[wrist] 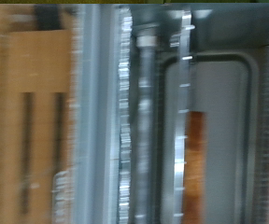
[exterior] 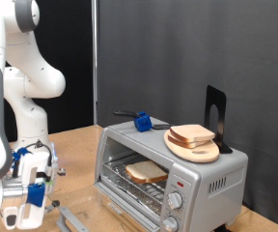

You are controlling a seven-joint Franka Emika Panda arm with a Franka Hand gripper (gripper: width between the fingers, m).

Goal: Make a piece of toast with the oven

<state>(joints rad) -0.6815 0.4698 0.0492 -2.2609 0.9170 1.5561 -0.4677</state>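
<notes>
The silver-grey oven (exterior: pixel 202 179) stands on the wooden table at the exterior view's right, its door folded down and open. One slice of toast (exterior: pixel 146 172) lies on the wire rack inside. More bread slices sit on a round wooden plate (exterior: pixel 193 152) on the oven's top. My gripper (exterior: pixel 31 179), with blue parts on its hand, hangs low at the exterior view's left, close to the edge of the oven's door, open with nothing between its fingers. The wrist view is blurred: it shows metal bars and a grey framed panel (wrist: pixel 214 121) beside wooden table (wrist: pixel 32 112), and no fingers.
A blue tool with a black handle (exterior: pixel 141 121) and a black stand (exterior: pixel 216 114) sit on the oven's top. Two round knobs (exterior: pixel 175 200) are on its front. A black curtain hangs behind. The open door's edge (exterior: pixel 69 218) reaches towards the gripper.
</notes>
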